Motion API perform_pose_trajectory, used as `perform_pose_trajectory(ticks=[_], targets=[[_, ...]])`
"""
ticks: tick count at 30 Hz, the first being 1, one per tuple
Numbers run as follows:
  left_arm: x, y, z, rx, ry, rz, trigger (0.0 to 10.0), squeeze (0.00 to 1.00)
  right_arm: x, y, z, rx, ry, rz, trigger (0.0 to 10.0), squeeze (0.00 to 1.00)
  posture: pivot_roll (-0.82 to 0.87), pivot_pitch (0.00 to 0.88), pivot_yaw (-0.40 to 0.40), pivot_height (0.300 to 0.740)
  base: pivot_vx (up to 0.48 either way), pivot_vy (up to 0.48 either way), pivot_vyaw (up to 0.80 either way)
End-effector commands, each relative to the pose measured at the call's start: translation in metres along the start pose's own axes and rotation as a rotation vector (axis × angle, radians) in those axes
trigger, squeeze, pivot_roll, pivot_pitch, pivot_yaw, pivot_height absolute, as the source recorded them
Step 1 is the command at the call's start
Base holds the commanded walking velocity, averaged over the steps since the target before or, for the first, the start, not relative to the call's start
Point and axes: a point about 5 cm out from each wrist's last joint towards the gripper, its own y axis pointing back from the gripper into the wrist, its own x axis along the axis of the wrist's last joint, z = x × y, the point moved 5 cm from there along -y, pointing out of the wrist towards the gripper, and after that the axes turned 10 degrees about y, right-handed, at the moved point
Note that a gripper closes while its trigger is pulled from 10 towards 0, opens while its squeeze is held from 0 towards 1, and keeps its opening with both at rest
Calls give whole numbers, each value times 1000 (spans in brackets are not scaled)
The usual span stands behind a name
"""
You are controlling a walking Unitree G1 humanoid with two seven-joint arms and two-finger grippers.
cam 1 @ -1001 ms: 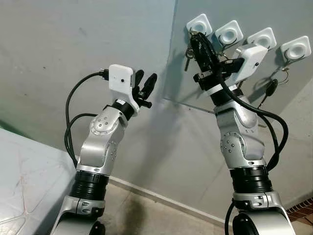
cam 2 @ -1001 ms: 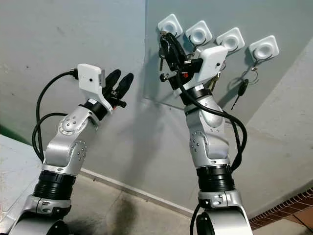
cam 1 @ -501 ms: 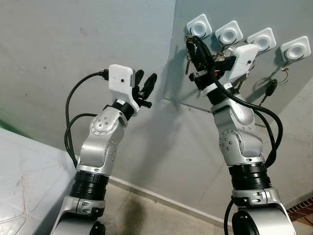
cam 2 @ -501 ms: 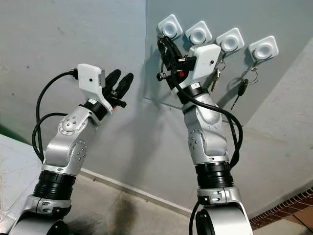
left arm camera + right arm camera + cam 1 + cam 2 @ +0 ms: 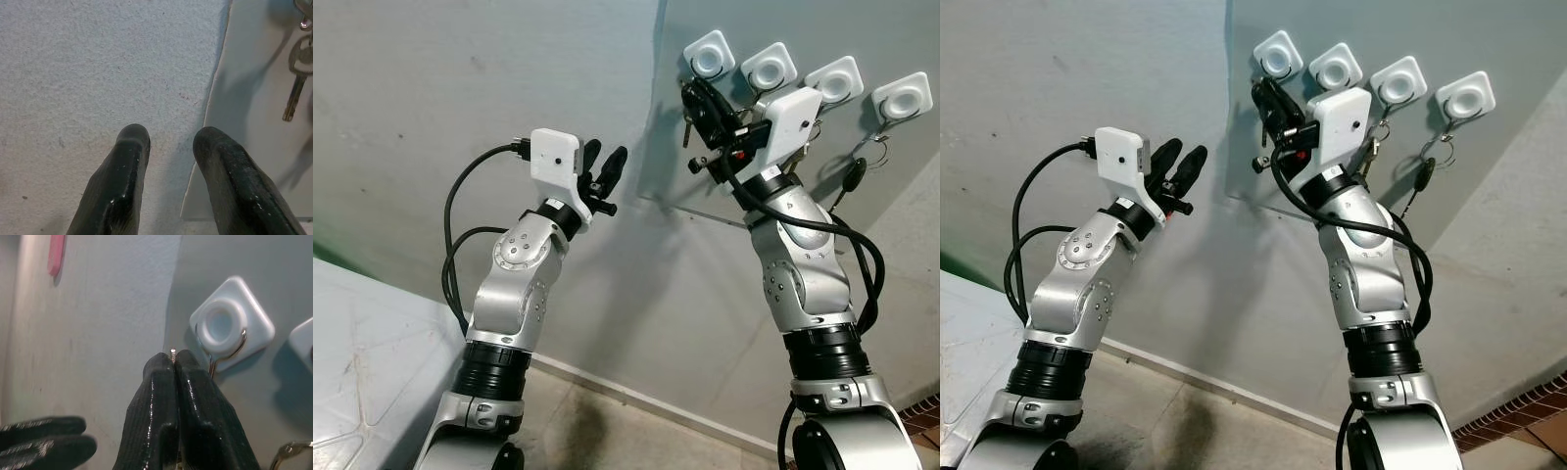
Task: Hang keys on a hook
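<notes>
Four white square hooks sit in a row on a grey panel (image 5: 685, 176) on the wall. My right gripper (image 5: 692, 92) is raised just below the leftmost hook (image 5: 710, 51) and is shut on the keys (image 5: 687, 128), which dangle under its fingers. In the right wrist view the shut fingertips (image 5: 164, 363) pinch a metal tip close beside that hook's wire (image 5: 230, 350). My left gripper (image 5: 607, 153) is raised, open and empty, facing the bare wall left of the panel's edge.
Another bunch with a black key (image 5: 855, 174) hangs from the rightmost hook (image 5: 901, 96). More keys hang under the third hook (image 5: 833, 78), partly behind my right wrist camera (image 5: 788, 121). Floor and skirting lie below.
My right wrist has swung left and turned, carrying the keys slightly lower and left under the leftmost hook. The left arm has not moved.
</notes>
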Motion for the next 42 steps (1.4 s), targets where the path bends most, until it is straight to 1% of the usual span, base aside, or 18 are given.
perform_pose_trajectory(ticks=[1,2,4,10,12,17,18,19,22,26,34,42], targets=[[3,-1,2,-2,-9,13,10000,0,-10,3,-11,44,-23,-39,10000,0,125,36,-61,740,0,0,0],[3,-1,3,-3,-9,13,10000,0,-9,3,-11,38,-41,-29,10000,0,125,36,-61,740,0,0,0],[3,-1,3,-3,-8,13,10000,0,-5,3,-11,38,-30,-4,10000,0,124,34,-60,740,0,0,0],[2,-2,4,-8,-8,12,10000,0,-3,4,-14,49,-33,14,10000,0,124,22,-58,740,0,0,0],[2,-2,5,-9,-8,13,10000,0,2,5,-14,39,-63,46,10000,0,124,22,-58,740,0,0,0],[2,-3,6,-12,-7,15,10000,0,4,6,-13,33,-50,55,10000,0,122,14,-61,740,0,0,0],[2,-3,7,-14,-6,16,10000,0,1,6,-13,29,-94,49,10000,0,122,14,-62,740,0,0,0],[1,-3,7,-14,-6,15,10000,0,1,7,-14,31,-105,48,10000,1000,123,11,-62,740,0,0,0],[1,-3,7,-15,-4,15,10000,0,1,7,-14,33,-118,53,10000,1000,122,10,-63,740,0,0,0],[1,-2,8,-16,-3,16,10000,0,0,7,-14,34,-100,47,10000,1000,122,8,-64,740,0,0,0],[1,-2,7,-12,-3,18,10000,0,-2,9,-15,37,-102,41,10000,1000,125,7,-65,740,0,0,0],[1,-1,6,-10,-6,16,10000,0,-6,13,-20,35,-90,34,10000,1000,128,3,-64,740,0,0,0]])
